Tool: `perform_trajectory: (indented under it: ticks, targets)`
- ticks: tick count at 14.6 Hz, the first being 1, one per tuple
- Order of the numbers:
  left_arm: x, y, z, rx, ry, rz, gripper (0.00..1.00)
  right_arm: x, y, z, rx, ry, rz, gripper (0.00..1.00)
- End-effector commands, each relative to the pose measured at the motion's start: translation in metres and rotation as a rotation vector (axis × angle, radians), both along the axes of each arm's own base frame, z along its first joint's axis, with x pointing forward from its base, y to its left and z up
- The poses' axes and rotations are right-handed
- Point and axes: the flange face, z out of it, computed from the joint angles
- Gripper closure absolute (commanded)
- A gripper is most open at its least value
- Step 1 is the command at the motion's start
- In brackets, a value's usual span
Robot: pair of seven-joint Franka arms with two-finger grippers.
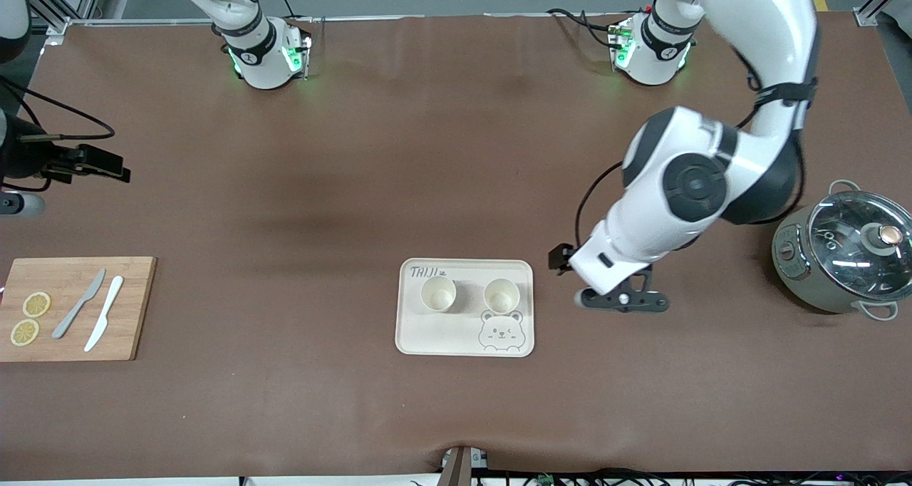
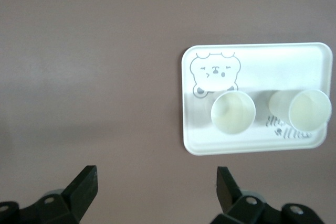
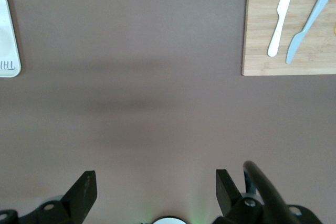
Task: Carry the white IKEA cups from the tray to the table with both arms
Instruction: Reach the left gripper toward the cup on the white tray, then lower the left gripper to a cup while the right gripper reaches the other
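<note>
Two white IKEA cups (image 1: 438,293) (image 1: 501,296) stand upright side by side on the cream bear-printed tray (image 1: 427,340). The left wrist view shows both cups (image 2: 233,112) (image 2: 307,109) on the tray (image 2: 262,61) with nothing in them. My left gripper (image 1: 623,302) (image 2: 156,182) hangs open and empty over bare table beside the tray, toward the left arm's end. My right gripper (image 3: 156,184) is open and empty, high over bare table close to its own base. It is in the front view. A corner of the tray (image 3: 8,40) shows in the right wrist view.
A wooden cutting board (image 1: 71,279) with two knives and lemon slices lies toward the right arm's end. A grey pot with a glass lid (image 1: 844,254) stands at the left arm's end. My black cabled right gripper juts in at the right arm's end.
</note>
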Motion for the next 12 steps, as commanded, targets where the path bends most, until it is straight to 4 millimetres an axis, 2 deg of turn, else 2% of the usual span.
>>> perform_trajectory:
  ticks: [1,3,5,7,10,12]
  targets:
    - [0.004,-0.044,-0.022,0.034,-0.077,-0.004,0.00,0.006,0.048,-0.005,-0.009,-0.024,-0.060,0.00]
    - [0.007,-0.047,-0.055,0.012,-0.036,0.040,0.00,0.014,0.087,-0.016,0.000,-0.040,-0.112,0.00]
    - [0.013,-0.046,-0.067,-0.031,-0.038,0.063,0.00,0.024,0.127,-0.033,0.047,-0.046,-0.213,0.00]
    - [0.014,-0.052,-0.091,-0.034,-0.036,0.062,0.00,0.032,0.168,-0.053,0.056,-0.064,-0.253,0.00]
    - [0.014,-0.057,-0.118,-0.052,-0.025,0.075,0.00,0.042,0.216,-0.079,0.086,-0.095,-0.332,0.00]
    - [0.009,-0.066,-0.128,-0.047,-0.019,0.066,0.00,0.050,0.238,-0.099,0.111,-0.112,-0.368,0.00]
